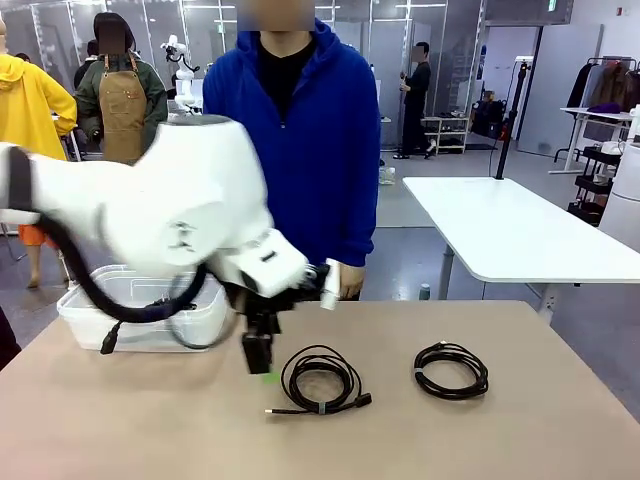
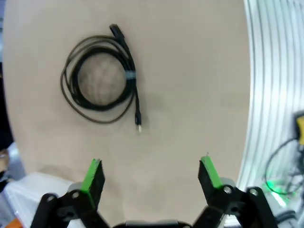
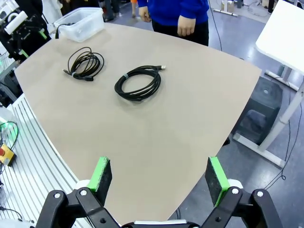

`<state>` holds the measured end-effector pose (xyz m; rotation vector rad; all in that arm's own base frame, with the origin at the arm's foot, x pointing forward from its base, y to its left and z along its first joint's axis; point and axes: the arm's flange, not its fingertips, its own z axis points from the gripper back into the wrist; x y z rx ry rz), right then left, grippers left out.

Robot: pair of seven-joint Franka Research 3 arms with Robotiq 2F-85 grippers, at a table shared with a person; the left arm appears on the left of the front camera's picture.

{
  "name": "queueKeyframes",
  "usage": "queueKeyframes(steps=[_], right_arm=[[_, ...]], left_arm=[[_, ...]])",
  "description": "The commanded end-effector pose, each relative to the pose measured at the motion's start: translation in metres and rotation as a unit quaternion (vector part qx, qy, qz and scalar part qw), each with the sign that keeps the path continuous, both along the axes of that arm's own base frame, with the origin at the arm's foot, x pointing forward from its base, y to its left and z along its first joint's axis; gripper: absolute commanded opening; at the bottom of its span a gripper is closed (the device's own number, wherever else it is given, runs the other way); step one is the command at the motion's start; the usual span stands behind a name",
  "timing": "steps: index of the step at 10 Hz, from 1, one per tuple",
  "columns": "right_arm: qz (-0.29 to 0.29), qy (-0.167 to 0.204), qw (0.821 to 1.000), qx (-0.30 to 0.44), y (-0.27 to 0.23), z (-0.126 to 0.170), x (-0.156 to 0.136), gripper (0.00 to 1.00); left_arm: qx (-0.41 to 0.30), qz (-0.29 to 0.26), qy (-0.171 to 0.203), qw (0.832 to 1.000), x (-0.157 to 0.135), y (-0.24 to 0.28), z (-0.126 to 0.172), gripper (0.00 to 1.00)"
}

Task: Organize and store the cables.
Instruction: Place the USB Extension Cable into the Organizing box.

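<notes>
Left gripper (image 2: 151,166) jaws spread wide, empty, well above the table (image 2: 199,71), just short of a thin black cable (image 2: 129,76): loose coil, one band, small plug trailing. Second black coil (image 1: 478,378) lies apart. Right gripper (image 3: 159,168) wide too.

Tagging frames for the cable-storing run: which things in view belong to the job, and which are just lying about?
Job:
- coiled cable by the left gripper, which is open
- second coiled cable to its right
- clear bin, with a cord hanging over its edge
- right gripper, open

Lying about:
- white side table
- yellow box with a red button, off the table
</notes>
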<state>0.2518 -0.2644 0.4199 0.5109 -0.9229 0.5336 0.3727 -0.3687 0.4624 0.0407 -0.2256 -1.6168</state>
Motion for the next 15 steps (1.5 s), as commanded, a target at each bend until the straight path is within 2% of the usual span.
queueKeyframes(steps=[1, 2, 4, 6, 7, 10, 11, 13, 14, 15], right_arm=[[0.004, -0.011, 1.000, 0.001, -0.002, -0.001, 0.002, 1.00], [0.004, -0.011, 1.000, 0.001, -0.002, -0.001, 0.002, 1.00], [0.004, -0.011, 1.000, 0.001, -0.002, -0.001, 0.002, 1.00], [0.004, -0.011, 1.000, 0.001, -0.002, -0.001, 0.002, 1.00], [0.004, -0.011, 1.000, 0.001, -0.002, -0.001, 0.002, 1.00], [0.004, -0.011, 1.000, 0.001, -0.002, -0.001, 0.002, 1.00], [0.004, -0.011, 1.000, 0.001, -0.002, -0.001, 0.002, 1.00], [0.004, -0.011, 1.000, 0.001, -0.002, -0.001, 0.002, 1.00], [0.004, -0.011, 1.000, 0.001, -0.002, -0.001, 0.002, 1.00], [0.004, -0.011, 1.000, 0.001, -0.002, -0.001, 0.002, 1.00]], left_arm=[[0.048, 0.025, 0.011, 0.998, 0.019, -0.065, -0.027, 1.00], [0.074, 0.061, 0.011, 0.995, 0.019, -0.091, -0.051, 1.00], [0.083, 0.077, -0.004, 0.994, 0.018, -0.109, -0.076, 1.00], [0.084, 0.083, -0.006, 0.993, 0.016, -0.105, -0.084, 1.00], [0.091, 0.087, -0.023, 0.992, 0.020, -0.107, -0.092, 1.00], [0.080, 0.058, -0.049, 0.994, 0.032, -0.100, -0.116, 1.00], [0.071, 0.048, -0.045, 0.995, 0.038, -0.096, -0.124, 1.00], [0.049, 0.043, -0.011, 0.998, 0.052, -0.089, -0.145, 1.00], [0.021, 0.032, 0.000, 0.999, 0.056, -0.088, -0.143, 1.00], [0.031, 0.028, 0.014, 0.999, 0.059, -0.088, -0.145, 1.00]])
